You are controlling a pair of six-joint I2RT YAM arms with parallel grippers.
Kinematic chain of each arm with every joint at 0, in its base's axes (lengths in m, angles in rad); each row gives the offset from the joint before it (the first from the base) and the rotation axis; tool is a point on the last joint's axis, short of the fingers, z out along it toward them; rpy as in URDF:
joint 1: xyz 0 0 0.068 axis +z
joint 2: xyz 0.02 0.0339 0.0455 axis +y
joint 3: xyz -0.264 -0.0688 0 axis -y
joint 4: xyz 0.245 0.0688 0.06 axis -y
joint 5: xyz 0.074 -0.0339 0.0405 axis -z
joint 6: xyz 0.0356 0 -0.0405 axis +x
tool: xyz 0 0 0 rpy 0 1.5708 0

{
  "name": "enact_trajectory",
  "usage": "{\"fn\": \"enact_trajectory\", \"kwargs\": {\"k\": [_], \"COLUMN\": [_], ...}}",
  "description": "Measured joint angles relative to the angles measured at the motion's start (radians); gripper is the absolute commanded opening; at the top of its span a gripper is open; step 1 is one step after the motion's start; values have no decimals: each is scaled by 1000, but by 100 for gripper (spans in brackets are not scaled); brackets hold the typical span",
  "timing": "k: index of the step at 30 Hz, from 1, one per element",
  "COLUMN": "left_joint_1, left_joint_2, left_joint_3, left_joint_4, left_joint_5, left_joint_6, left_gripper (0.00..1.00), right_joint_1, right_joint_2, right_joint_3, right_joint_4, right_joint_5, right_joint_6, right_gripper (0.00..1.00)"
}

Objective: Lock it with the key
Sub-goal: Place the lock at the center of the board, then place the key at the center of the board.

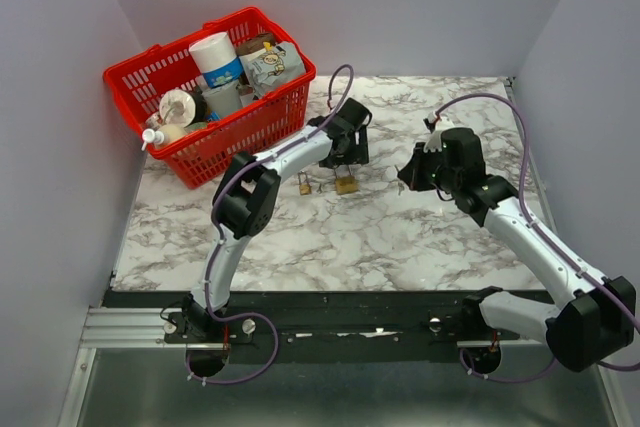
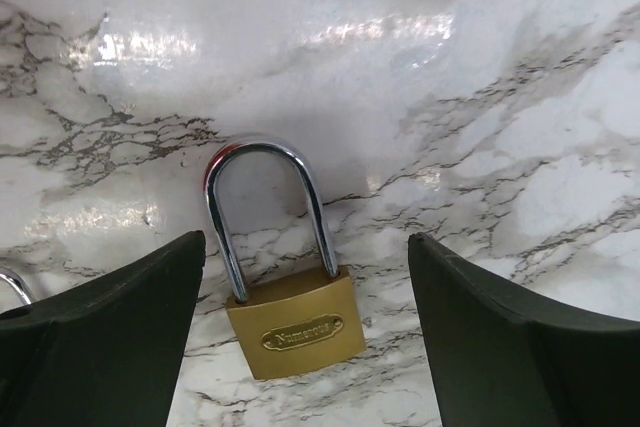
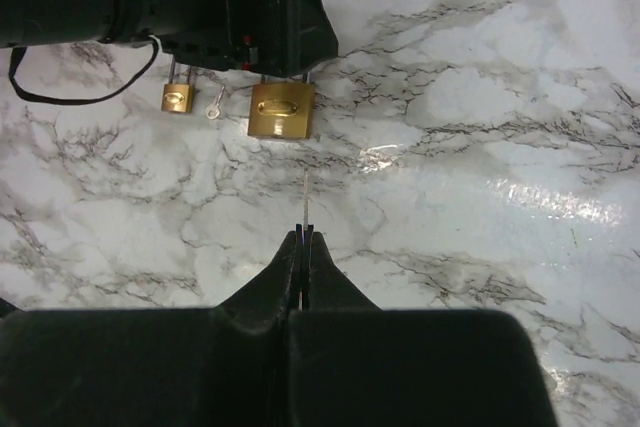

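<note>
Flat on the marble table (image 1: pixel 400 237), mid-way across: brass padlock (image 2: pixel 295 332), shackle toward the far side. Straddled by the left gripper (image 1: pixel 343 159), jaws wide apart, touching neither side. Well to the right: right gripper (image 3: pixel 303 242), jaws pressed together on a thin metal sliver, probably the key (image 3: pixel 304 202) edge-on. Just left of the padlock: smaller padlock (image 3: pixel 178 97). Far left: red basket (image 1: pixel 250 122).

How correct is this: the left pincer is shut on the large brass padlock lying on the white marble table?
Wrong: the left pincer is open, astride the large brass padlock lying on the white marble table; the left wrist view shows it.
</note>
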Motion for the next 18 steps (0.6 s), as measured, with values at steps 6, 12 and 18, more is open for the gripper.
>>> {"fn": "enact_trajectory", "kwargs": {"k": [6,12,18], "left_joint_1": [-8,-16,-8], "left_joint_2": [-110,-376,-622], "left_joint_3": [10,-26,-161], "left_joint_4": [18,94,164], "left_joint_5": [-2,-5,11], "left_joint_6": [50,117,216], "left_gripper": [99,99,99], "right_joint_1": [-50,-82,-82], "right_joint_2": [48,148,319], "right_joint_3": [27,97,146], "right_joint_4": [-1,15,61], "right_joint_5": [0,-33,-123], "right_joint_6": [30,49,69], "right_gripper": [1,1,1]}}
